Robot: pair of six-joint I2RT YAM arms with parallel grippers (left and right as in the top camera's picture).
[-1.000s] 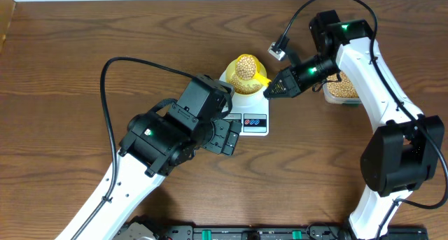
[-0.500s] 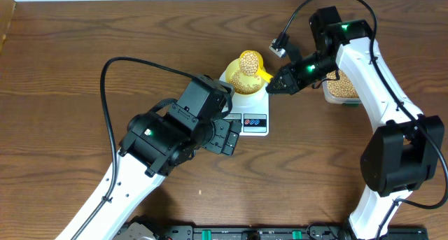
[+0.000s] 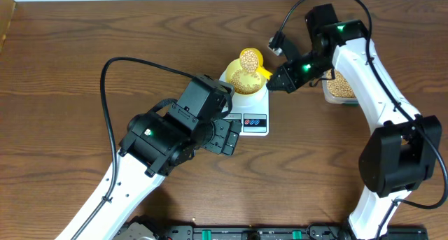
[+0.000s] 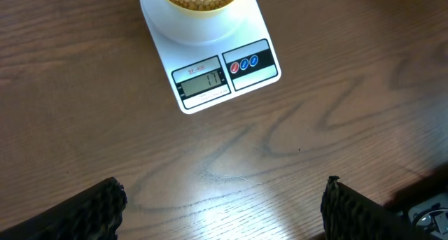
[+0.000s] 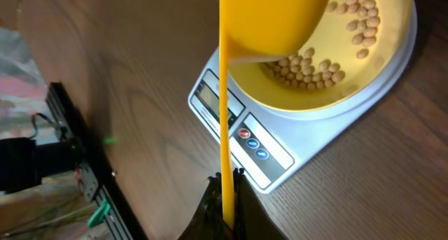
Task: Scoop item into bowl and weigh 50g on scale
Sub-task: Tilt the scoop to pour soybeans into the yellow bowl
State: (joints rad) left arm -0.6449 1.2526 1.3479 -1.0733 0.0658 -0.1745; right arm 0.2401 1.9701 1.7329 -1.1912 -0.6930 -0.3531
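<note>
Pinching the thin handle of the bright yellow plastic scoop (image 5: pixel 224 128), my right gripper (image 5: pixel 225 187) is clamped tight on it, with the jaws closed to a sliver. Past the handle, the scoop's cup hangs over the small round pale-yellow plastic bowl (image 5: pixel 364 79) and covers its far rim. Small round tan beans (image 5: pixel 308 71) lie in the bowl and, seen from overhead, sit heaped in the scoop. The bowl stands on the white rounded-rectangle digital kitchen scale (image 5: pixel 336 131), at the end away from the display.

My left gripper (image 4: pixel 224 222) hovers spread wide above the brown wooden table (image 4: pixel 294 149), holding nothing. Its black fingers (image 4: pixel 91 212) are cut off at the frame's bottom. Beyond it, the scale's grey LCD display (image 4: pixel 201 81) shows digits I cannot read surely, and the tiny print above it is no clearer. One red and two blue buttons (image 4: pixel 243 63) sit beside the display. Farther right, a clear rectangular plastic tub (image 3: pixel 341 89) of beans is half hidden behind my right arm.
</note>
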